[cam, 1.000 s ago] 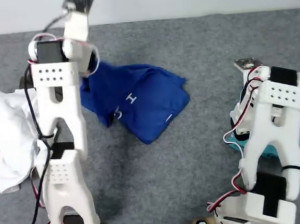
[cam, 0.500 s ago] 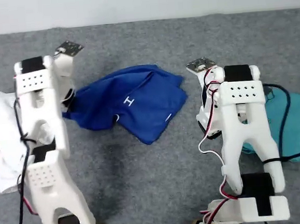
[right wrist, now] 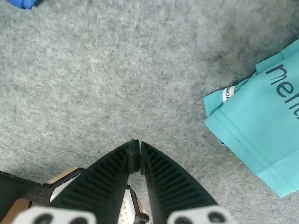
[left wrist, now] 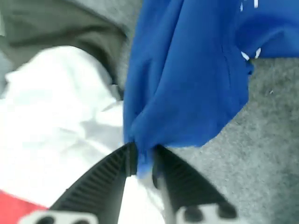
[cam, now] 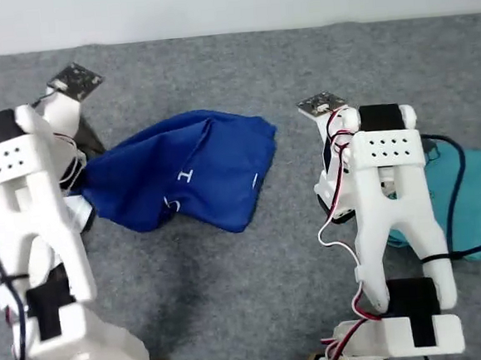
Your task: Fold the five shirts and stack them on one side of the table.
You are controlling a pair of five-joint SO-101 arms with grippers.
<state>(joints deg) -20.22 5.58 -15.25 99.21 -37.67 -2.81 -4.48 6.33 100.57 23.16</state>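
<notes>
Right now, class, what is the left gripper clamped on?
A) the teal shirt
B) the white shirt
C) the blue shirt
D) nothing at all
C: in the left wrist view, the left gripper is closed on a bunched corner of the blue shirt, while the white shirt lies behind it, not between the fingers.

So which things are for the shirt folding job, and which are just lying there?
For the job: blue shirt, pinched in the left gripper; teal shirt; white shirt; red shirt; dark cloth, likely a shirt too.
Just there: grey table cover; wires on the right arm.
</notes>
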